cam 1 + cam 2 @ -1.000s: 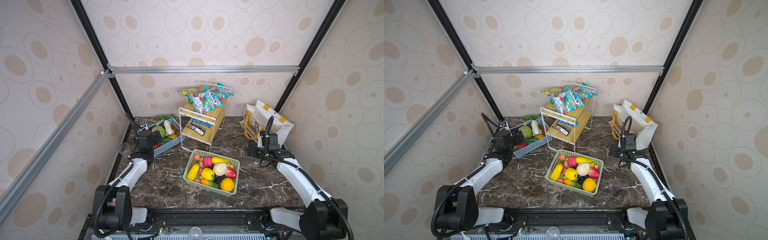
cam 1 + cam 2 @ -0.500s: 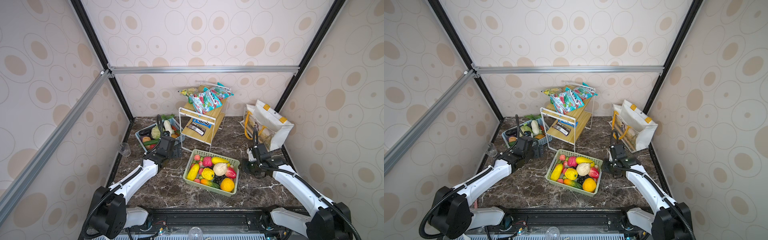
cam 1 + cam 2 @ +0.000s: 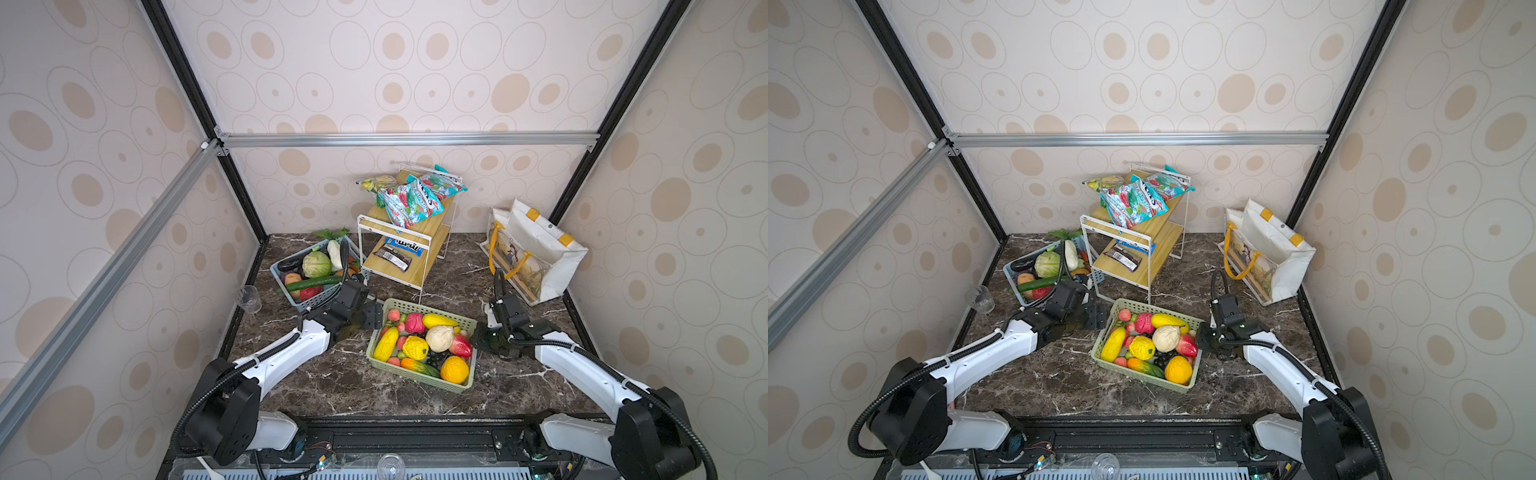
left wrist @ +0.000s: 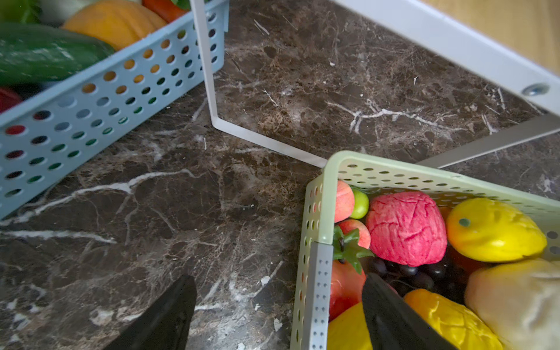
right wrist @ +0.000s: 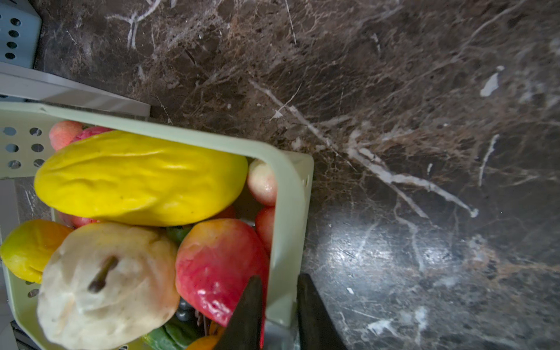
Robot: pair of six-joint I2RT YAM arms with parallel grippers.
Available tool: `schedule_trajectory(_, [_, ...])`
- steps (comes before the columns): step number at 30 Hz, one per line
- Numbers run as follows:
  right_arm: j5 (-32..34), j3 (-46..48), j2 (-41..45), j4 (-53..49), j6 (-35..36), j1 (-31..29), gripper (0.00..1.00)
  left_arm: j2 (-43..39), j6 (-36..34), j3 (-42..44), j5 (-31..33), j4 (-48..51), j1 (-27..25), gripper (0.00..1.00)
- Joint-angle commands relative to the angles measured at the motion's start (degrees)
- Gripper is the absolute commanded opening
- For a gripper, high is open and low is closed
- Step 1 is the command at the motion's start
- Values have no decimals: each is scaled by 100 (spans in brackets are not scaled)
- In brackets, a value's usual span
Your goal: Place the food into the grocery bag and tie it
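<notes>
The food [image 3: 422, 347], toy fruits and vegetables, is lying heaped in the green and blue baskets on the dark marble table [image 3: 332, 374], while the grocery bag [image 3: 540, 249] is standing well apart near the back right corner. The right gripper [image 5: 279, 277] is pinching the green basket's right-hand wall, one finger inside and one outside; the left gripper [image 4: 278, 276], jaws spread wide, is straddling the opposite wall.

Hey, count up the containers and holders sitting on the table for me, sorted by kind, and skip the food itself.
Plastic baskets: 2, the green basket and the blue basket
Tote bag: 1
Two-tier shelf rack: 1
Clear cup: 1
Total: 5
</notes>
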State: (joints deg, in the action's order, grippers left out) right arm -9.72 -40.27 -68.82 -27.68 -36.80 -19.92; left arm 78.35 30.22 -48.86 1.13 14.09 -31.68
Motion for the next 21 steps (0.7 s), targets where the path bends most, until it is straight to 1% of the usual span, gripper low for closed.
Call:
schedule_trajectory(1, [-87,-22,-142,426,-301,-212,23,124,177,52,65,-52,-30,81])
schedule_trajectory(4, [-103,-172,-368,538,-302,-383,23,274,278,46,65,-47,-27,76])
schedule_trajectory(7, [-88,-265,-554,691,-366,-550,22,310,455,87,300,7,-31,76])
schedule_trajectory(11, [-22,-309,-748,1115,-538,-757,22,277,478,91,459,27,19,77])
schedule_trajectory(15, [-56,-567,-1035,1254,-435,-831,24,276,489,17,569,137,96,78])
schedule_trajectory(17, [-8,-850,-1139,884,-202,-834,27,212,511,9,617,180,165,79])
schedule_trajectory(18, [73,-940,-1111,704,-97,-834,31,179,513,8,630,197,207,80])
schedule_trajectory(21, [521,-1135,-848,0,373,-729,47,7,464,-17,626,242,342,82])
